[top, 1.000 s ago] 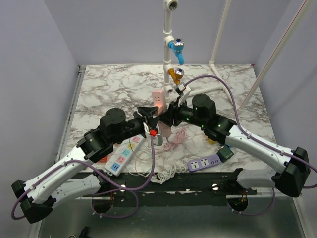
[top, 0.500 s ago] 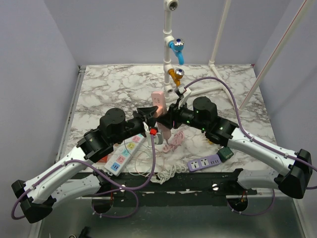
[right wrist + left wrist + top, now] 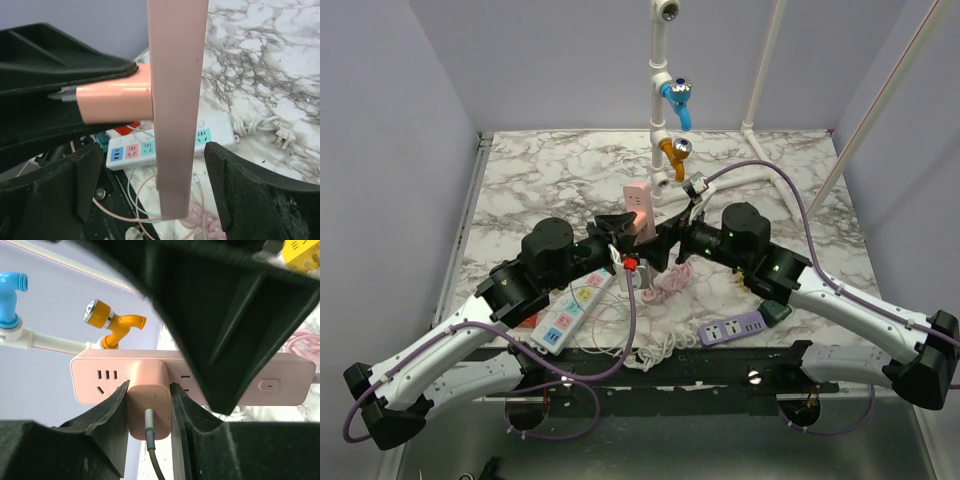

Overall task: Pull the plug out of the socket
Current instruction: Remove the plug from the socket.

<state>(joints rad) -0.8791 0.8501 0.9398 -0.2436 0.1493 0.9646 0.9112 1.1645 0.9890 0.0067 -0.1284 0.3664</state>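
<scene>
The pink socket strip (image 3: 638, 203) stands on end above the table, between the two arms. A pink plug (image 3: 149, 407) with a grey cable sits seated in the strip (image 3: 282, 385). My left gripper (image 3: 150, 390) is shut on the plug, one finger pressing each of its sides. In the right wrist view the strip (image 3: 177, 100) runs down the middle, with the plug (image 3: 115, 100) sticking out to its left. My right gripper (image 3: 156, 165) is open and straddles the strip with a gap on each side. From above, the right gripper (image 3: 667, 240) sits just right of the left gripper (image 3: 620, 228).
A white power strip with coloured sockets (image 3: 568, 312) lies at the front left, a purple one (image 3: 732, 328) at the front right. Pink cable coils (image 3: 670, 280) and loose wires lie below the grippers. A white pipe stand carrying a blue tap (image 3: 677, 97) and a yellow tap (image 3: 673, 150) rises behind.
My right gripper has opened and let go of the pink strip, and that arm has shifted slightly right. My left gripper has closed on the plug.
</scene>
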